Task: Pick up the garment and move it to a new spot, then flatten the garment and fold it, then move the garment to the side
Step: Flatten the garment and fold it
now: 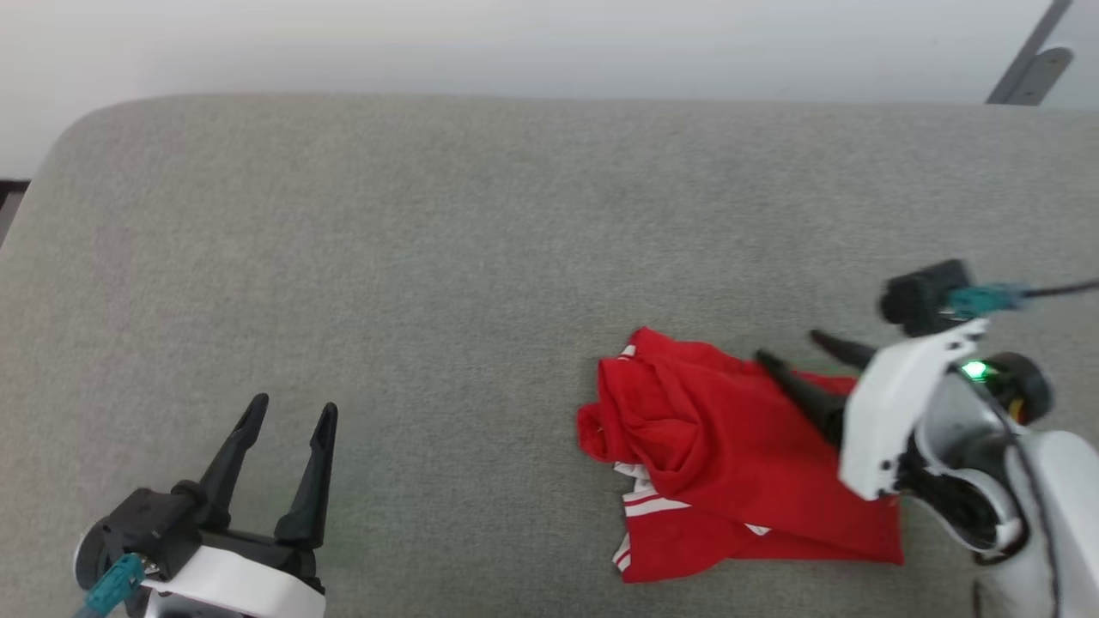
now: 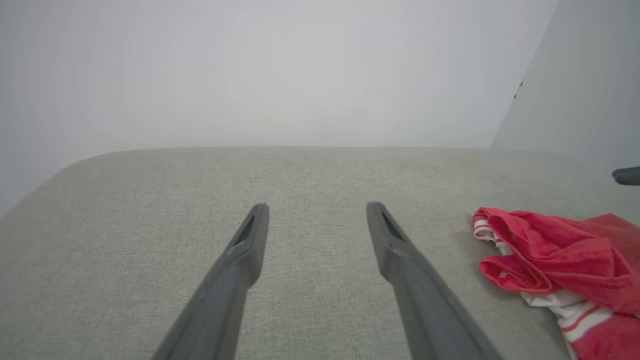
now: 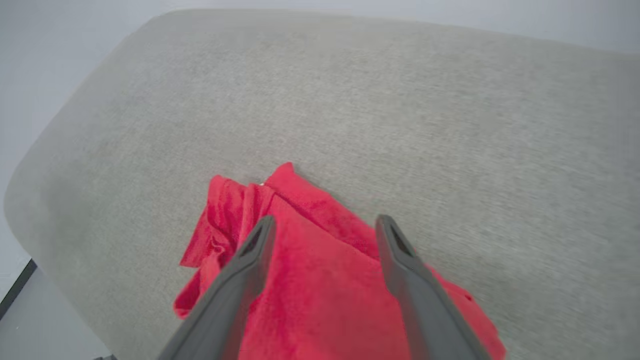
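Shirt lies bunched under the open, empty right pincer, with the open, empty left pincer well to its left.

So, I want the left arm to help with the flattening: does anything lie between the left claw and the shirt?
Nothing visible does. Bare grey cushion is all that lies between the open left claw and the crumpled red shirt.
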Tool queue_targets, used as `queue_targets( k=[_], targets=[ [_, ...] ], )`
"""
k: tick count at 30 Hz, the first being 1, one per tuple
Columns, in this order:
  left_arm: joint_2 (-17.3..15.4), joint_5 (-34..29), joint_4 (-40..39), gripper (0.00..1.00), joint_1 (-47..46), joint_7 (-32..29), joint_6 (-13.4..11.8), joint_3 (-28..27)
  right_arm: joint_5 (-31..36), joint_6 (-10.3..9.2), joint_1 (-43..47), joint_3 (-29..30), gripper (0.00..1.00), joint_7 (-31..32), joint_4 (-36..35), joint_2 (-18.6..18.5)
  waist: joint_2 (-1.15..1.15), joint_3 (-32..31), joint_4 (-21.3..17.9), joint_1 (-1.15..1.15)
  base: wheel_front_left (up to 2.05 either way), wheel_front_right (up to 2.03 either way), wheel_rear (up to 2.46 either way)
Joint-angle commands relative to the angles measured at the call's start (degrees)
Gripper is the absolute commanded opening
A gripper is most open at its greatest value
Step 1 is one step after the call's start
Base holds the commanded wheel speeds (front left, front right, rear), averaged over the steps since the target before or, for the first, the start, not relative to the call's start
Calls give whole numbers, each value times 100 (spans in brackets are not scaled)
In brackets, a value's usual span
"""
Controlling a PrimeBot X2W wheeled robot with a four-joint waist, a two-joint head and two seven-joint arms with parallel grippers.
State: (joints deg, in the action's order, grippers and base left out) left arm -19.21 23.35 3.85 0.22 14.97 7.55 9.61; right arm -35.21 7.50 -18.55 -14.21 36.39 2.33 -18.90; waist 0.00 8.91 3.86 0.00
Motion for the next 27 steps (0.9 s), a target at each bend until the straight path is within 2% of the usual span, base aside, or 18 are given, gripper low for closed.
queue_targets(
  k=[1, 3, 11, 16, 21, 27],
  targets=[
    [47, 63, 14, 100, 39, 27, -16, 36, 86, -3, 52, 50, 100, -233, -4, -89, 0, -73, -84, 0, 0, 0, 0],
    [63, 188, 69, 100, 47, 27, -16, 80, 187, -3, 155, 79, 100, -637, 103, -239, 0, -113, -137, 0, 0, 0, 0],
    [196, 401, 384, 100, 26, 27, -16, -175, 746, -3, 335, 356, 100, -2787, 860, -333, 0, -270, -345, 0, 0, 0, 0],
    [231, 184, 396, 100, 192, 27, -16, -443, 1206, -3, 622, 638, 100, -3885, 1150, -27, 0, -445, -408, 0, 0, 0, 0],
    [250, 51, 291, 100, 413, 27, -16, -598, 1599, -3, 947, 888, 100, -4568, 1159, 268, 0, -566, -409, 0, 0, 0, 0],
    [382, -117, 20, 100, 768, 27, -16, -883, 1968, -3, 1410, 1314, 100, -4906, 951, 565, 0, -719, -370, 0, 0, 0, 0]
  ],
)
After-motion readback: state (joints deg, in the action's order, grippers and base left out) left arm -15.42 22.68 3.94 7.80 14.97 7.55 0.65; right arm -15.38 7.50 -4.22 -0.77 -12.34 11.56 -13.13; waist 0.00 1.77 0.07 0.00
